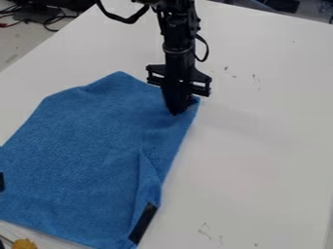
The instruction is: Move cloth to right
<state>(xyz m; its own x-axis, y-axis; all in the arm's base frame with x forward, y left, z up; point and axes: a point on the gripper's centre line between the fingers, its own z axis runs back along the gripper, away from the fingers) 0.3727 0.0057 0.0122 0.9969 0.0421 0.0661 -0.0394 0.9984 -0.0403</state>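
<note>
Gripper (175, 114) at the upper-right corner of the blue cloth (91, 141), open or closed state unclear from here.

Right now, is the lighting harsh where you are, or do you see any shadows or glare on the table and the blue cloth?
In the camera view, the light looks soft, with only faint shading on the white table and no hard glare; the blue cloth looks matte, shaded along its lower-right fold; the black gripper shows few highlights.
</note>
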